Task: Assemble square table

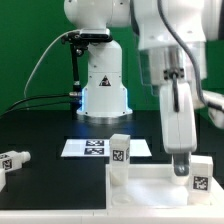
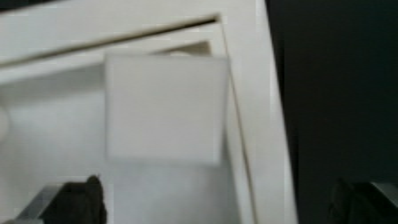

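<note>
The square table's white slab (image 1: 150,185) lies at the front, rim up. One white tagged leg (image 1: 120,152) stands upright at its corner on the exterior view's left. A second tagged leg (image 1: 200,178) stands at the slab's other side, right beside my gripper (image 1: 181,163). In the wrist view a white leg (image 2: 164,105) sits inside the corner of the slab's rim (image 2: 249,100). My gripper (image 2: 222,205) is open there. Its dark fingertips (image 2: 75,200) stand wide apart, with nothing between them. A third leg (image 1: 12,160) lies loose on the black table, far toward the exterior view's left.
The marker board (image 1: 95,148) lies flat on the black table behind the slab. The robot's white base (image 1: 103,85) stands at the back centre with cables running off it. A green wall closes the background.
</note>
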You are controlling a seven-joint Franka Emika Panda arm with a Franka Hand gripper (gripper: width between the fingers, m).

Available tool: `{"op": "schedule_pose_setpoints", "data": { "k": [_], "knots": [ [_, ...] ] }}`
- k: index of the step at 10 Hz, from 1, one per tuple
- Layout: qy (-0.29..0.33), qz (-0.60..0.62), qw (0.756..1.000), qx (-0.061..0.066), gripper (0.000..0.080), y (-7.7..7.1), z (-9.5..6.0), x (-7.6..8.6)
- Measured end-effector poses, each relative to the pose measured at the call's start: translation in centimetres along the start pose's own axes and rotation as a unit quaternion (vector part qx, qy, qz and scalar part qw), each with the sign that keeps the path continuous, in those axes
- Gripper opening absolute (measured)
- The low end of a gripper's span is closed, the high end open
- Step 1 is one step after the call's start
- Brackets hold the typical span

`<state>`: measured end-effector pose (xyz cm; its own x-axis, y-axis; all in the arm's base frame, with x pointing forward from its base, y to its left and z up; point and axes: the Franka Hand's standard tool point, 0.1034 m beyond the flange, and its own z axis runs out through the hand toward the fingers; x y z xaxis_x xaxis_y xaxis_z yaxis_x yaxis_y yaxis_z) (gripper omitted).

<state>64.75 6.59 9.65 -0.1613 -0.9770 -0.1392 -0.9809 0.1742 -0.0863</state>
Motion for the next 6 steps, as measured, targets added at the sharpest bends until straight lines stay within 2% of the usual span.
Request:
{"op": "schedule_pose_setpoints", "data": {
  "k": [1, 6],
  "knots": [
    [0.001, -0.017, 1.0, 0.006, 0.0645, -0.55, -0.88, 0.64],
    [0.002, -0.018, 1.0, 0.005, 0.0649, -0.43, -0.51, 0.76]
  ]
}}
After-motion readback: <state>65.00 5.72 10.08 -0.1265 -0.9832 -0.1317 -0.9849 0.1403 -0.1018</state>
